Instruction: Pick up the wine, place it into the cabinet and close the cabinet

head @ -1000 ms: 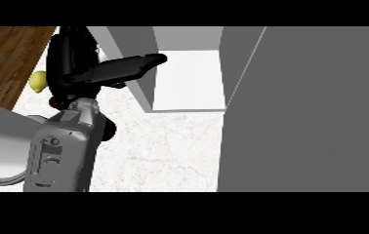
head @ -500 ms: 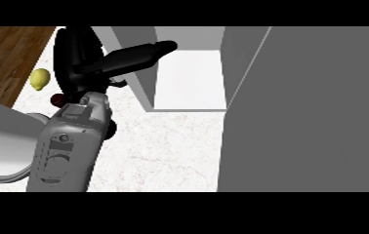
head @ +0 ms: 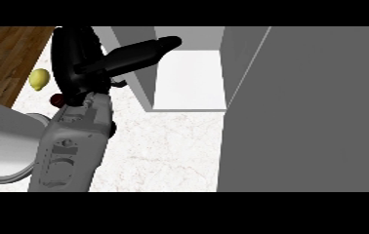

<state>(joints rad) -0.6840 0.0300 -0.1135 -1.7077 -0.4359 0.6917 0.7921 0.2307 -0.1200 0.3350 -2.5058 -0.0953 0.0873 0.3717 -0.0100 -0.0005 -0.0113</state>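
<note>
My left hand [head: 72,62], black, shows at the upper left on the end of a grey forearm that rises from the lower left. Its fingers hold nothing. The wine bottle lies on the counter under the forearm, its narrow dark red end showing at the left, near the lemon. The cabinet has grey side walls and a white floor inside. Much of the bottle's body is hidden by the forearm. My right hand shows nowhere.
The cabinet's grey door [head: 302,116] stands open and fills the right side. A yellow lemon [head: 39,79] and the bottle's dark red neck [head: 56,100] lie on the white marble counter [head: 173,150] left of my wrist. A white rounded shape [head: 14,145] sits at the left edge.
My left hand has risen and moved slightly right without the bottle, which has stayed on the counter. The forearm has followed.
</note>
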